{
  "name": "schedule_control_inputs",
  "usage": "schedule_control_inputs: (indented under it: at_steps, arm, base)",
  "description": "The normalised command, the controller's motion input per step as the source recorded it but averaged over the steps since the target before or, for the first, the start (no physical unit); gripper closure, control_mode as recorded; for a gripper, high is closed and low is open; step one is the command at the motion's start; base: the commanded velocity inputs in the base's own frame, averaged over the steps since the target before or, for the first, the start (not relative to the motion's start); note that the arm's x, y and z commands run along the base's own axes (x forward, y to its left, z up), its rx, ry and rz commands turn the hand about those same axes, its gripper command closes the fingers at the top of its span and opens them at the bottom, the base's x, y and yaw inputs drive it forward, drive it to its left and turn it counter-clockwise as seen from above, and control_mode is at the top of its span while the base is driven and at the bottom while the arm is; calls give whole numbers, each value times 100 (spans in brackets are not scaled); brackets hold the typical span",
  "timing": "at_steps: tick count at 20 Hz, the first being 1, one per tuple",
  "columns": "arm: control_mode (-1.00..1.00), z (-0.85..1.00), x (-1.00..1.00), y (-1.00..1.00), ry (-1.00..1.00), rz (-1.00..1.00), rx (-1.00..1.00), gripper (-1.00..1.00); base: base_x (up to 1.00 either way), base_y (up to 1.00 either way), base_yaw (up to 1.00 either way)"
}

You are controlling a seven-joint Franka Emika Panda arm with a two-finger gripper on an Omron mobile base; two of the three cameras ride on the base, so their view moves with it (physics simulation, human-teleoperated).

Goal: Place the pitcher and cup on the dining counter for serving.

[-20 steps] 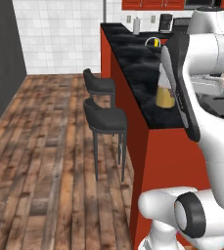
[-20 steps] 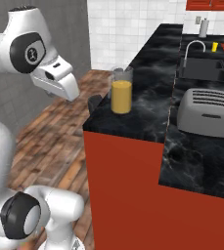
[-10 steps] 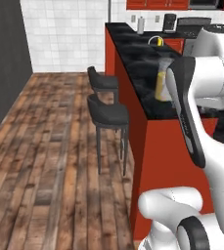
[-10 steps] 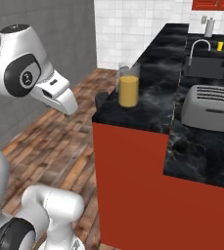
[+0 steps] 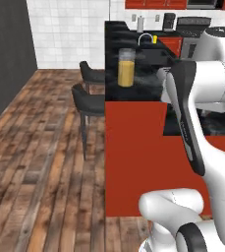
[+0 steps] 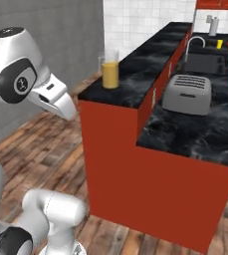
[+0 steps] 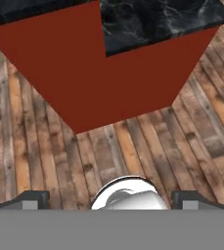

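The pitcher (image 5: 126,67) stands upright on the near end of the dining counter's black top (image 5: 143,88); orange liquid colours its lower part. In the right base view the pitcher (image 6: 110,69) sits at the corner of the dining counter (image 6: 135,74). Far back beside the sink faucet stands the small yellow cup (image 5: 154,38), also at the back right (image 6: 219,44). My gripper (image 7: 111,200) is open and holds nothing. It points down at the wood floor beside the counter's red panel (image 7: 84,73), well away from pitcher and cup.
A grey toaster (image 6: 187,93) and a sink (image 6: 205,62) sit on the lower counter behind the dining counter. Two black stools (image 5: 90,96) stand along the counter's floor side. Wood floor spreads to the left, up to a dark wall (image 5: 6,59).
The whole picture has shifted in both base views, so the base has moved around the counter's end. The pitcher stays put on the counter. My gripper remains open.
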Motion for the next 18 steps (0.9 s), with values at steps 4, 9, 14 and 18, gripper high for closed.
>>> schedule_control_inputs:
  at_steps: [4, 9, 14, 18]
  arm:
    - [100, 0, 0, 0, 0, 0, 0, -100]
    - [100, 0, 0, 0, 0, 0, 0, -100]
    - [100, 0, 0, 0, 0, 0, 0, -100]
    - [100, 0, 0, 0, 0, 0, 0, -100]
  base:
    - [-38, -100, 7]
    - [-28, -100, 2]
    - [-21, -100, 1]
    - [-13, -100, 2]
